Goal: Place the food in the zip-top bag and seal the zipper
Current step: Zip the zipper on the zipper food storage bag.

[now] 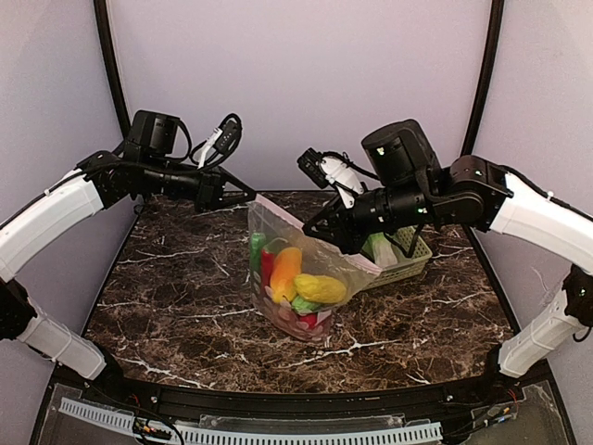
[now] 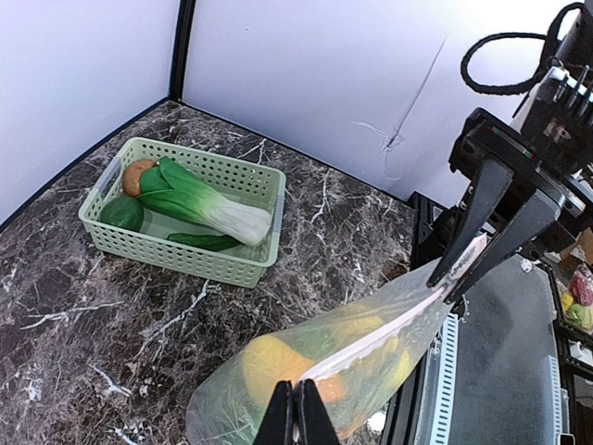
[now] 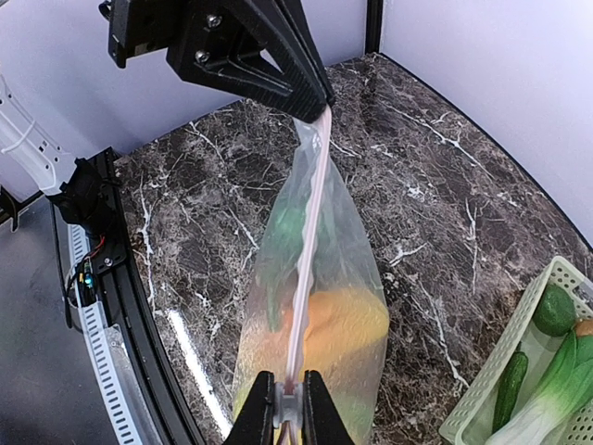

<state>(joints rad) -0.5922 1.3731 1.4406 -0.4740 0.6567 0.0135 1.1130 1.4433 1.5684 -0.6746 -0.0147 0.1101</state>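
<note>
Left tool [image 2: 296,414] is clenched on one end of the zipper [image 3: 311,209], jaws fully together on the strip. Right tool [image 3: 287,417] is clenched on the other end, so I see the pink strip stretched straight between the two, left end farther and higher. The zip-top bag [image 1: 306,278] hangs below that strip mid-table, and its bottom looks to be resting on the table [image 1: 167,278]. Inside it I can make out an orange piece [image 1: 285,271], a yellow piece [image 1: 321,289], a red chili [image 1: 267,266] and something green at the left side; the rest is a blur through the plastic. Just right of the bag, partly behind the right tool, sits the green basket [image 2: 185,260], holding the bok choy [image 2: 206,200], a cucumber [image 2: 204,241], a dark green piece [image 2: 122,213] and a brownish round piece [image 2: 139,176].
</note>
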